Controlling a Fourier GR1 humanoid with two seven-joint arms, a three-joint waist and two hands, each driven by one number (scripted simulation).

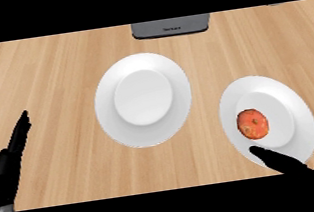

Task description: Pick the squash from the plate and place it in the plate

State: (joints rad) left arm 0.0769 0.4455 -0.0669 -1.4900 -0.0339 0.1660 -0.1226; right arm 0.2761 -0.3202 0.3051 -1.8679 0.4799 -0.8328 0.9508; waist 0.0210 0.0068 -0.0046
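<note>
On the right plate [286, 91] sits the squash [253, 124], orange-red, just above my right hand [287, 162], whose thumb and fingers are spread apart around the plate's near rim. Beside it on the desk [44, 73] lies a second plate [108, 105], and my left hand [8, 166] rests open at the left edge.

Two black hands [5, 172], slender fingers

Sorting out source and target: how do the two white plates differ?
The right plate holds the orange-red squash; the middle plate holds nothing. The right plate has the right hand over its near rim; the middle plate has no hand near. Both are white, round and lie flat on the wooden counter.
</note>
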